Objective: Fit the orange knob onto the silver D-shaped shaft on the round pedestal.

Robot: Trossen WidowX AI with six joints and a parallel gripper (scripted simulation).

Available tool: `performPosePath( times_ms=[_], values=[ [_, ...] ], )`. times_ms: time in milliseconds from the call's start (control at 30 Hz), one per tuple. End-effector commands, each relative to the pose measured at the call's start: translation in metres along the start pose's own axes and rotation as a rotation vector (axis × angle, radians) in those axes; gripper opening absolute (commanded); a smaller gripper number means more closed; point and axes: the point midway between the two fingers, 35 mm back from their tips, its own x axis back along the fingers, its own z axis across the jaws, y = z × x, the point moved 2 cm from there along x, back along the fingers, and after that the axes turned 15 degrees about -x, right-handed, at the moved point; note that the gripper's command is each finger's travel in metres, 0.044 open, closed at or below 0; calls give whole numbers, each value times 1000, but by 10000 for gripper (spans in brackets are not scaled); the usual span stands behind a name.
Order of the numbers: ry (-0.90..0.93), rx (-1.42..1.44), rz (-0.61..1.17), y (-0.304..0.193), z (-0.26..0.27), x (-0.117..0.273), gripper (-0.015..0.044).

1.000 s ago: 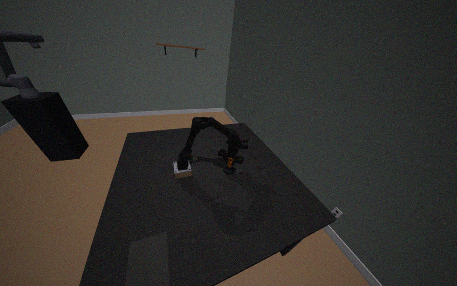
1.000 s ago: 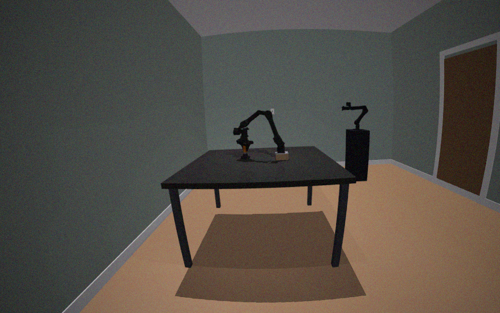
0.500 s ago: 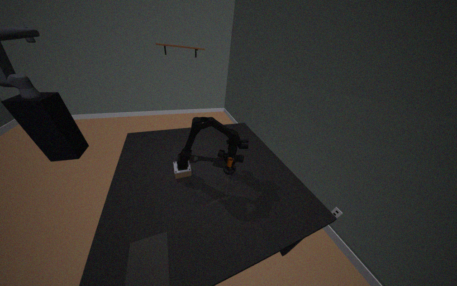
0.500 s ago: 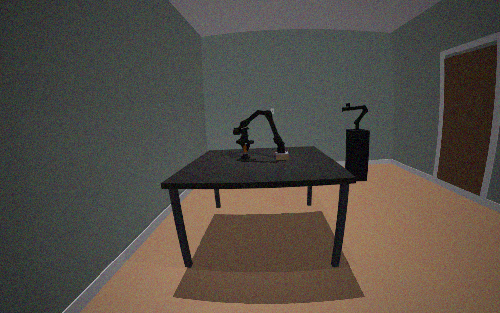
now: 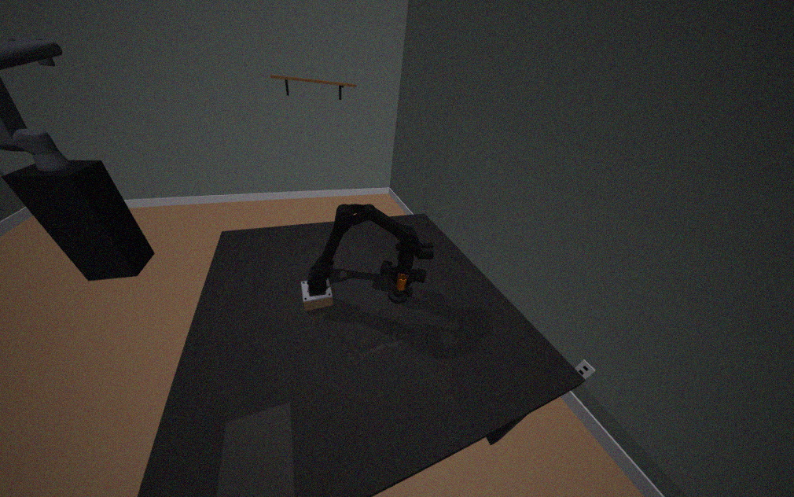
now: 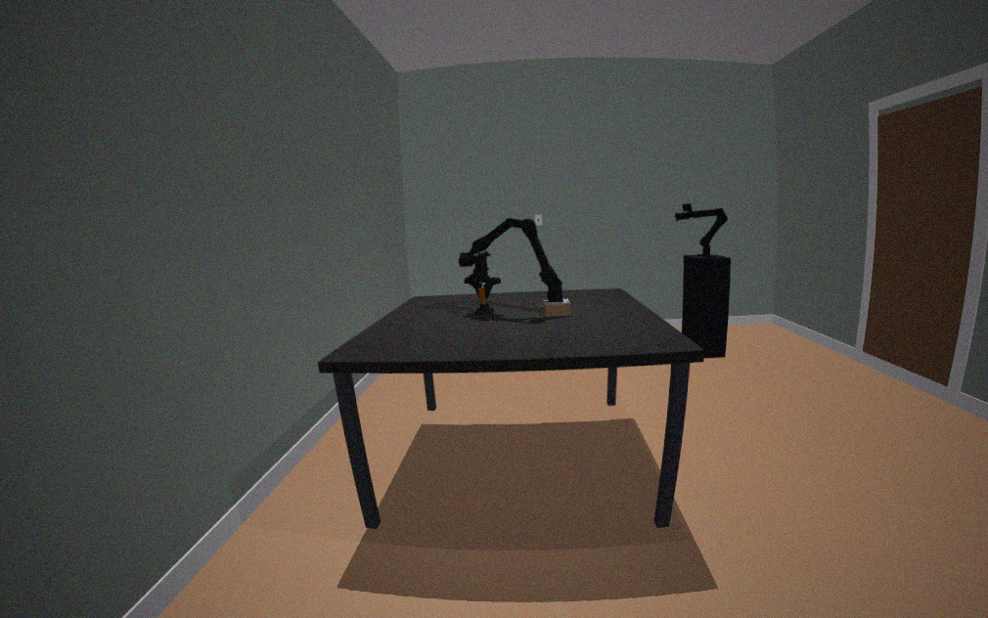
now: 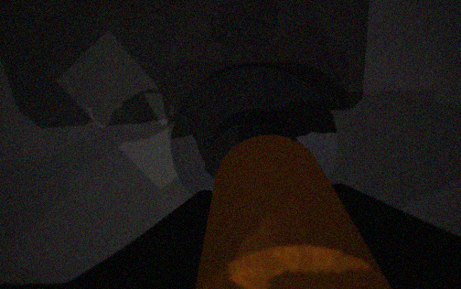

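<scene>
The orange knob is upright between the fingers of my gripper, which is shut on it and points down. The round dark pedestal is directly under the knob. In the wrist view the knob's far end overlaps the pedestal's round top. I cannot tell whether the knob touches the shaft or how high it sits. The silver shaft, its flat side and the knob's hole are hidden.
The black table carries the arm's base block, left of the pedestal in the top view. Another arm stands on a black stand off the table. Walls stand beyond the table.
</scene>
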Motion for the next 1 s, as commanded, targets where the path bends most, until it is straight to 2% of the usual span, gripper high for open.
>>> performPosePath(
  times_ms=[0,400,633,967],
  values=[
    [-3,5,-7,2,-2,-1,0],
    [-3,5,-7,2,-1,4,0],
    [-4,204,-7,0,1,6,0],
    [-3,215,-6,-3,5,-1,0]
  ],
)
